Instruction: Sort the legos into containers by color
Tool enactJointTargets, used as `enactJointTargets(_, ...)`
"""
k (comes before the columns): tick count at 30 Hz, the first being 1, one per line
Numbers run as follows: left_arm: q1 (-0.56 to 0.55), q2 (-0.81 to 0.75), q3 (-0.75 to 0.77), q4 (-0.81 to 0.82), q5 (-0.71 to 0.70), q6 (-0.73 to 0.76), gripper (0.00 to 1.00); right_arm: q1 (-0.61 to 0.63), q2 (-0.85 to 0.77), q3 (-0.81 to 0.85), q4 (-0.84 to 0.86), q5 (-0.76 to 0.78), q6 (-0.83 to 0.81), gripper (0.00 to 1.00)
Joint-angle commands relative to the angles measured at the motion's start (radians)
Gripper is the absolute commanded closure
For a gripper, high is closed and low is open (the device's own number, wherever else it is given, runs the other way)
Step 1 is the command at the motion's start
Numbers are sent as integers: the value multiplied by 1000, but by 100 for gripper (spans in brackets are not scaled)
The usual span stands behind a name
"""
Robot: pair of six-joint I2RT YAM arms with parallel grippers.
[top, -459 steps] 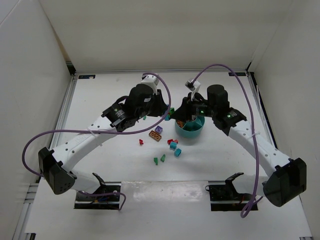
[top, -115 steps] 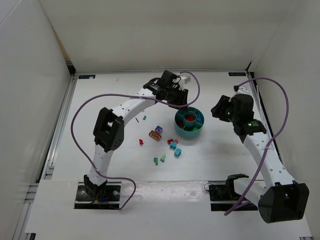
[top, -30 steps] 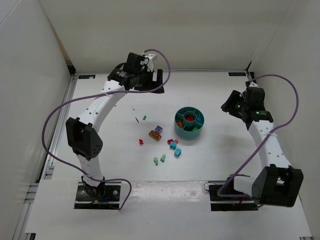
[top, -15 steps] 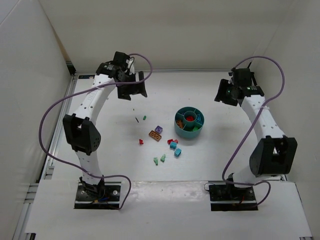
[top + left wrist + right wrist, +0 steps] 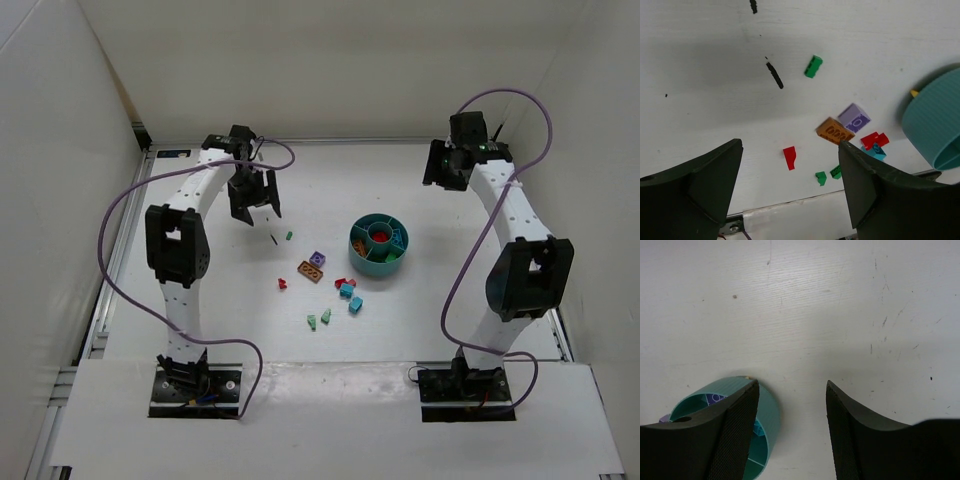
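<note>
The teal bowl (image 5: 378, 262) stands right of the table's middle, with red legos in its central cup (image 5: 379, 236) and blue ones (image 5: 397, 240) in a side compartment. Loose legos lie left of it: green (image 5: 288, 236), purple (image 5: 318, 259), orange (image 5: 311, 270), red (image 5: 282, 284), teal (image 5: 347, 291), and two green (image 5: 312, 321). My left gripper (image 5: 255, 205) hangs open at the far left, above bare table; its view shows the red lego (image 5: 789, 157) and orange lego (image 5: 835, 131) beyond its fingers. My right gripper (image 5: 445, 172) is open and empty at the far right, with the bowl (image 5: 766, 412) below its left finger.
White walls enclose the table on three sides. A short black mark (image 5: 272, 240) lies on the table next to the green lego, also seen as a black mark (image 5: 774, 75) in the left wrist view. Purple cables loop off both arms.
The left gripper has swung down and left from the back wall toward the loose legos, its jaws now wide open. The right gripper has moved farther back.
</note>
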State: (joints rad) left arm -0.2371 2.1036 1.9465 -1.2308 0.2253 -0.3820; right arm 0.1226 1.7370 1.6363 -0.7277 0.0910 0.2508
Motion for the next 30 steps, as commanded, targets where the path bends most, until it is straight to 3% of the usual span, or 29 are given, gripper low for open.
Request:
enactJointTargets(1,12,10,34,16,23,9,14,8,16,71,-30,27,-4,40)
enactJointTargets(6,12,62,34,48,42,17,20,11,15,77,-36,36,-10,40)
enactJointTargets(15,10,81,14,54,-7,25,21,28,2,50,-49,67,-2,40)
enactJointTargets(30,-21,191,244,-65,-30,95,21,34,85,171,-70,66,-41,40)
